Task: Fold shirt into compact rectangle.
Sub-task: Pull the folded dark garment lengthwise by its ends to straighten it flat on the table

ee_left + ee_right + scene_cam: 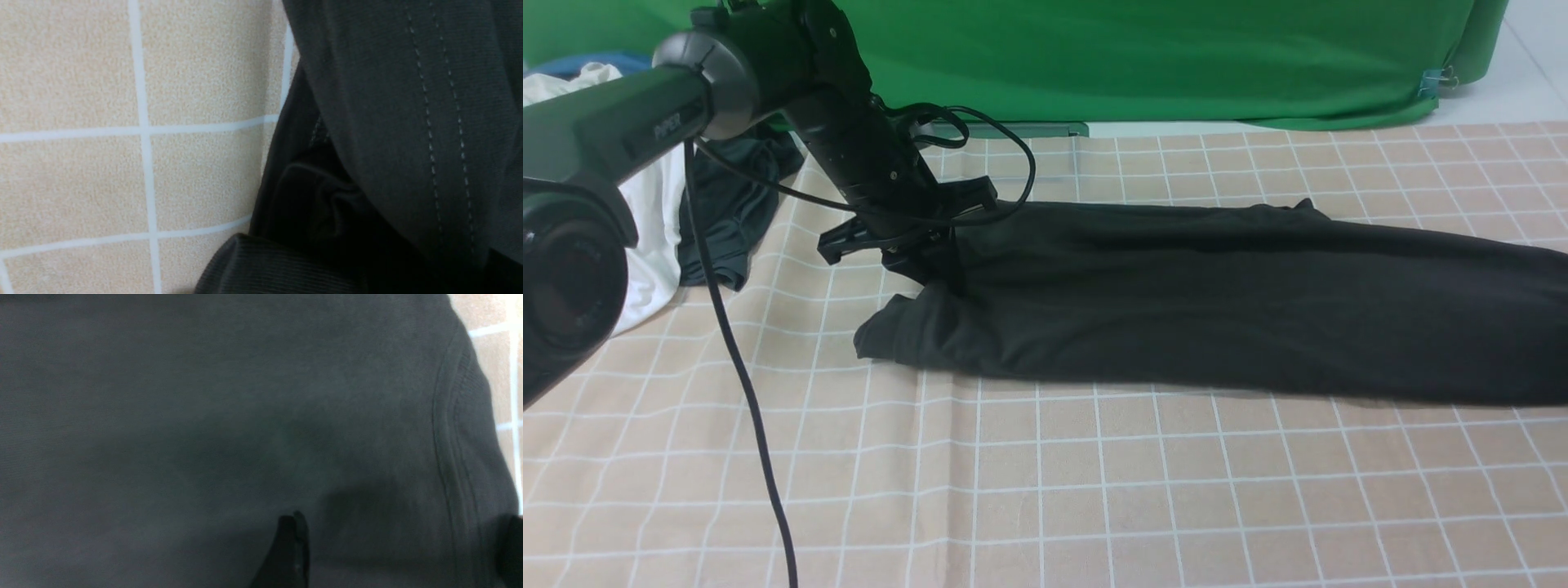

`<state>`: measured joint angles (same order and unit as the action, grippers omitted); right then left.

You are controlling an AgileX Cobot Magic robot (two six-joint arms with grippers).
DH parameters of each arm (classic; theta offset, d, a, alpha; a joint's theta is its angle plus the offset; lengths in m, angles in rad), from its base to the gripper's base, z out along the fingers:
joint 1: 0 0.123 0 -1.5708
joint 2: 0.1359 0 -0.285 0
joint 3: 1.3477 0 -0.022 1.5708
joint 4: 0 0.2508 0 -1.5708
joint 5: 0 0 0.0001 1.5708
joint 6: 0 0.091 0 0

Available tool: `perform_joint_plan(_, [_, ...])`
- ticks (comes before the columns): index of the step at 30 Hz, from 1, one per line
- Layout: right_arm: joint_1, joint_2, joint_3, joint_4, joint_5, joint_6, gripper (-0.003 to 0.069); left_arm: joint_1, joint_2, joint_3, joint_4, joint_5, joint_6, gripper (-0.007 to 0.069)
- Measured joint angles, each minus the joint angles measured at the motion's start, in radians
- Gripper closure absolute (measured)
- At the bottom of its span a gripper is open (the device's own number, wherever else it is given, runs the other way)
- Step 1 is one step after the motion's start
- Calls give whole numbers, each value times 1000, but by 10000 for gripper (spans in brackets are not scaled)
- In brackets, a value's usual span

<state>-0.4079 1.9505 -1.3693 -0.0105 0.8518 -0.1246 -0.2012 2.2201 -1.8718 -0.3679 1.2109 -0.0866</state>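
One end of soft black cotton T-shirt (pixel 1217 302) pinched by left gripper (pixel 923 260); right gripper (pixel 401 539) wide; crosswise fold likely next.

A green cloth backdrop (pixel 1176 57) fills the top of the frame, with a small clip (pixel 1433 82) at its upper-right corner. Pale floor (pixel 1531 73) shows at the far upper right. A tan tablecloth (pixel 1094 490) with white grid lines covers the lower frame, evenly lit
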Motion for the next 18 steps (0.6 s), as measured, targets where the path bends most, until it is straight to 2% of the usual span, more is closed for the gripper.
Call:
perform_joint_plan(4, [-1,27,0,-42,-22,4,9,0,0,0,0,0,1,606])
perform_joint_plan(14, [-1,40,0,-53,-30,28,5,0,0,0,-2,-1,1,606])
perform_joint_plan(18, [-1,62,-2,-45,-24,29,46,0,0,0,-9,-1,2,606])
